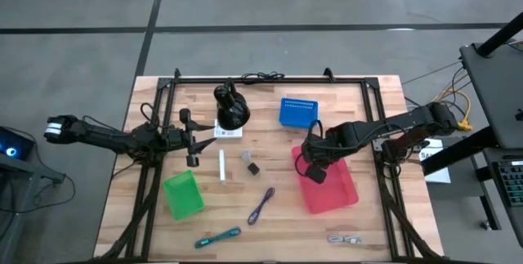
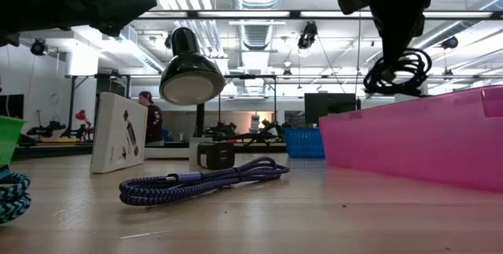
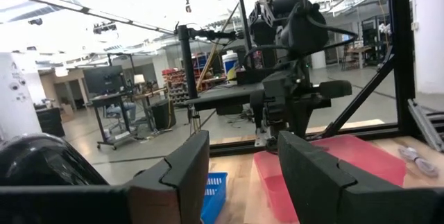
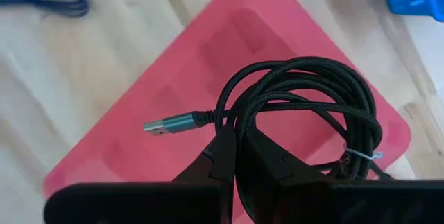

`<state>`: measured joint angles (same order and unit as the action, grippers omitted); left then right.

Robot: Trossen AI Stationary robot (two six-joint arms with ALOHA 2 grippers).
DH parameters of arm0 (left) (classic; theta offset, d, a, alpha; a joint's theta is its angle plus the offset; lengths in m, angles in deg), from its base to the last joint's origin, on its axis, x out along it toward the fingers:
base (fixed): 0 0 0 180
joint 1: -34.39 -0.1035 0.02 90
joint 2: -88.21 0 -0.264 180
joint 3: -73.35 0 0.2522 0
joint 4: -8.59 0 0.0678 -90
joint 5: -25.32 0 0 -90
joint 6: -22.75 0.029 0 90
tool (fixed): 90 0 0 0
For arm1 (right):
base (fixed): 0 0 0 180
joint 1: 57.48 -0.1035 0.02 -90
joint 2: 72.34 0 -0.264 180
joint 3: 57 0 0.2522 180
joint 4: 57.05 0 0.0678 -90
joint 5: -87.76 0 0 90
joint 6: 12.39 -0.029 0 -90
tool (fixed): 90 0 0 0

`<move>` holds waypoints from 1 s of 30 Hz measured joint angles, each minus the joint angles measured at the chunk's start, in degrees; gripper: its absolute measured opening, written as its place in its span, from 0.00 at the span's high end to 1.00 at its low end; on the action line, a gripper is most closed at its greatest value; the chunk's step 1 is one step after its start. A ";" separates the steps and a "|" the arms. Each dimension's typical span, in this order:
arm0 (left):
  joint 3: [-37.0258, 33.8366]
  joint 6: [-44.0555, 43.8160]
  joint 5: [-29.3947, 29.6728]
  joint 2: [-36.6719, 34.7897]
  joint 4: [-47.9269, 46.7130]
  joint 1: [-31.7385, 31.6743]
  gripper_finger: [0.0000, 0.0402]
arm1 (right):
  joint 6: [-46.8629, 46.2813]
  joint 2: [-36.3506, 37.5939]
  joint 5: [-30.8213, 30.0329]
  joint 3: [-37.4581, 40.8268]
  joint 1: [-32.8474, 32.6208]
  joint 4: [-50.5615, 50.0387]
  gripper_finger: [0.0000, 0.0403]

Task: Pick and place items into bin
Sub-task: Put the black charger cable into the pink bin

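Note:
My right gripper [image 4: 236, 156] is shut on a black coiled cable [image 4: 305, 109], which hangs over the red bin [image 1: 335, 192]. In the low view the coil [image 2: 397, 73] dangles above the bin's wall [image 2: 424, 140]. My left gripper [image 1: 190, 140] stands open at the table's left, holding nothing. On the table are a thin white box standing on its edge, a small dark block [image 1: 253, 167], a silver piece [image 1: 245, 156], a purple cable [image 1: 261, 205], a teal cable [image 1: 218, 237], a grey cable [image 1: 345, 238] and a white card [image 1: 229, 131]. My right gripper pinches several strands of the coil [image 4: 239, 118] between its two fingers, at one side of the loop. The fingers come from above, pointing down. The coil hangs slack below them, clear of the red bin, with its teal plug end [image 4: 166, 123] sticking out sideways.
A large black rounded object [image 1: 231, 107] stands at the far middle, a blue bin [image 1: 298, 112] to its right and a green bin [image 1: 182, 194] near the left front. A black frame [image 1: 270, 80] runs along the table's far edge and sides.

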<state>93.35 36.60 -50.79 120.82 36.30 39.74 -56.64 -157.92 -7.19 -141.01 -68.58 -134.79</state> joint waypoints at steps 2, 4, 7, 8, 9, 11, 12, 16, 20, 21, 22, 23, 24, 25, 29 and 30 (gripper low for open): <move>0.00 0.26 0.00 0.00 0.00 0.01 0.61 | -1.99 0.00 -0.77 0.53 -0.03 0.35 0.98; 0.00 0.27 0.00 -0.01 0.00 0.00 0.61 | -4.16 0.00 -1.06 0.91 -0.07 0.97 0.98; 0.00 0.30 0.00 0.00 0.00 0.00 0.61 | -6.10 0.00 -1.26 1.53 -0.02 3.22 0.98; 0.00 0.30 0.00 0.00 0.02 0.01 0.61 | -6.17 0.00 -1.27 1.81 -0.02 4.76 0.98; 0.00 0.32 0.00 -0.01 0.02 -0.01 0.61 | -6.17 0.02 -1.29 2.16 -0.02 6.25 0.98; 0.00 0.39 0.00 -0.01 0.02 0.00 0.61 | -5.87 0.00 -1.25 3.08 -0.04 9.51 0.98; 0.00 0.41 0.00 -0.02 0.02 -0.01 0.61 | -5.33 0.00 -1.23 3.43 -0.04 10.48 0.98; 0.00 0.42 0.00 -0.01 0.02 0.00 0.61 | -4.92 0.00 -1.25 4.90 -0.04 11.26 0.98; 0.00 0.43 0.00 -0.02 0.02 -0.01 0.61 | -5.72 0.00 -2.04 6.89 -0.04 11.48 0.98; 0.00 0.41 0.00 0.00 0.02 0.01 0.61 | -6.17 0.00 -2.30 7.55 -0.04 11.76 0.98; 0.00 0.41 0.00 -0.01 0.02 0.01 0.61 | -6.54 0.00 -2.37 8.22 -0.02 12.11 0.98; 0.00 0.41 0.00 -0.02 0.02 -0.01 0.61 | -6.64 0.00 -2.39 8.82 -0.02 12.36 0.98; 0.00 0.41 0.00 -0.01 0.02 -0.01 0.61 | -6.67 0.00 -2.43 9.25 -0.02 12.40 0.98; 0.00 0.41 0.00 0.00 0.02 0.00 0.61 | -6.67 0.00 -2.50 9.63 -0.03 12.56 0.98; 0.00 0.41 0.00 0.00 0.02 0.01 0.61 | -6.78 0.00 -2.59 10.85 -0.01 13.78 0.98; 0.00 0.39 0.00 -0.01 0.02 0.01 0.61 | -6.78 0.00 -2.61 11.07 -0.02 14.56 0.98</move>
<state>93.35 36.99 -50.79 120.82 36.33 39.75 -63.41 -157.92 -9.80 -129.94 -68.60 -120.23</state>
